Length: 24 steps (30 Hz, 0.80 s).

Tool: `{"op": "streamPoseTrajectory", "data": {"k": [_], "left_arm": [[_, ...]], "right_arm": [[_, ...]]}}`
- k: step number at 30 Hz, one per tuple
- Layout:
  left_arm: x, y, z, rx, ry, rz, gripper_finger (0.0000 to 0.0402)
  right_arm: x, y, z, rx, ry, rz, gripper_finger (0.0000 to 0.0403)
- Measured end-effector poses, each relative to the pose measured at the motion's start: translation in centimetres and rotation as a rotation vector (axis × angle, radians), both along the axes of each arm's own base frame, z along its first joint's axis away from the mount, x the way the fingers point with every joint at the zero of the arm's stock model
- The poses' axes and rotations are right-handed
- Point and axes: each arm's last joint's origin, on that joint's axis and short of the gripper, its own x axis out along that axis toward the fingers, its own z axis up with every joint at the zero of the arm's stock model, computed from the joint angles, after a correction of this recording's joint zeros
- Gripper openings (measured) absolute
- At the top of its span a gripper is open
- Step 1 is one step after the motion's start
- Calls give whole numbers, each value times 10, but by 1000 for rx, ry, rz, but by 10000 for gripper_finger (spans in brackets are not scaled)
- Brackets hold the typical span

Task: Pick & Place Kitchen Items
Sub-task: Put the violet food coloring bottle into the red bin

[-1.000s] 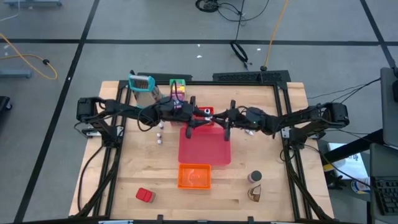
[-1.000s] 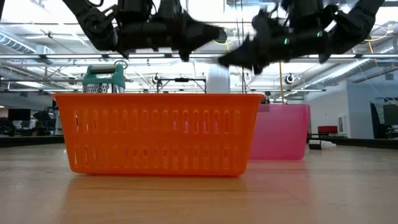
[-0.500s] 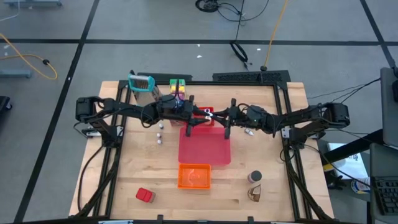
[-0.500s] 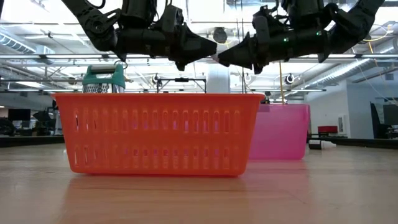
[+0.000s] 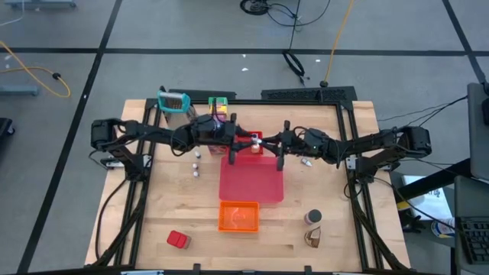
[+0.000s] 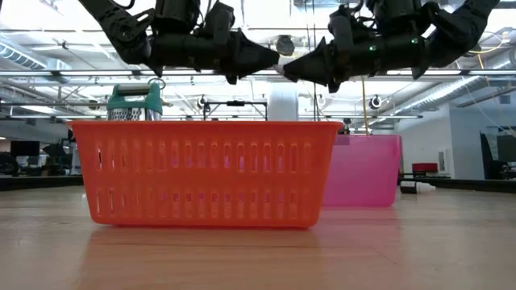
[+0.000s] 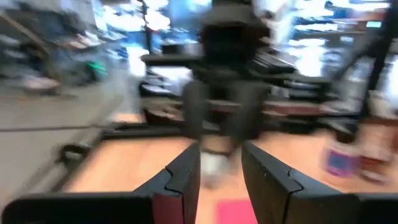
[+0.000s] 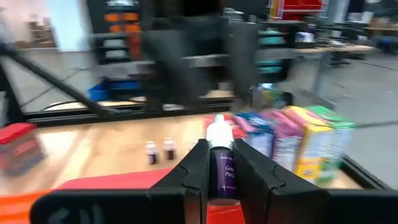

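A small bottle (image 8: 219,165) with a white cap and a purple label hangs high above the far edge of the pink tray (image 5: 252,183), with my right gripper (image 8: 219,149) shut on it. My left gripper (image 7: 221,152) faces it from the table's left, open. Its two fingers stand on either side of the white cap (image 7: 214,165); whether they touch it I cannot tell. In the high view the two grippers meet tip to tip (image 5: 256,140). In the low view they meet above the orange basket (image 6: 201,173). My right gripper pinches the bottle's labelled body (image 8: 219,177) between its two fingers. The fingers come level from the table's right and lie along the bottle. The cap end (image 8: 217,132) sticks out past the fingertips toward my left gripper. The bottle is lifted clear of everything.
Food boxes (image 5: 219,107) and the teal-handled grater (image 5: 174,103) stand at the far edge. Three little jars (image 5: 196,164) stand left of the tray. Near the front lie a red block (image 5: 177,240), a jar (image 5: 313,218) and a brown piece (image 5: 312,238).
My left gripper has moved a little and turned level toward my right gripper. Its fingertips now stand around the bottle's cap. My right gripper has kept its place with the bottle.
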Motion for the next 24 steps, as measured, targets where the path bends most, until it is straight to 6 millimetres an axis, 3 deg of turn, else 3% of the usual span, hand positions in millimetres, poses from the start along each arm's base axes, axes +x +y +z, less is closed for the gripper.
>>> {"op": "streamPoseTrajectory", "data": {"k": [5, 10, 24], "left_arm": [[-5, 2, 10, 24, -20, 27, 120], [-4, 1, 0, -30, 50, -15, 120], [-1, -13, -5, -37, 91, -40, 120]], "right_arm": [[0, 0, 0, 0, 2, 2, 45], [0, 0, 0, -1, 0, 1, 45], [0, 1, 3, 0, -33, 20, 45]]}}
